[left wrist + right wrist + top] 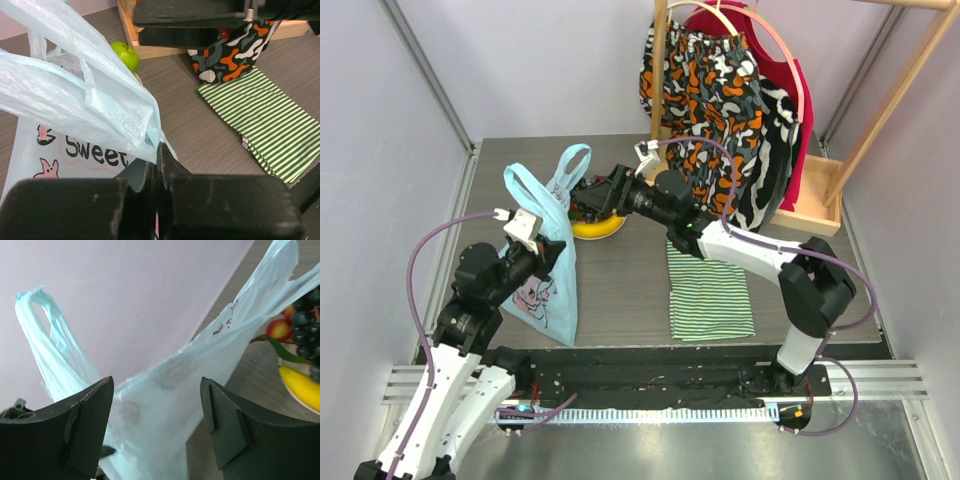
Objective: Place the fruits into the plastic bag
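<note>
Left pincer clamps plastic bag — right pincer agape.

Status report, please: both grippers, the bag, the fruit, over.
Left gripper shut on plastic bag, holding it up. Right gripper open, facing the bag, holding nothing. Banana and grapes not yet bagged. No obstruction seen.
</note>
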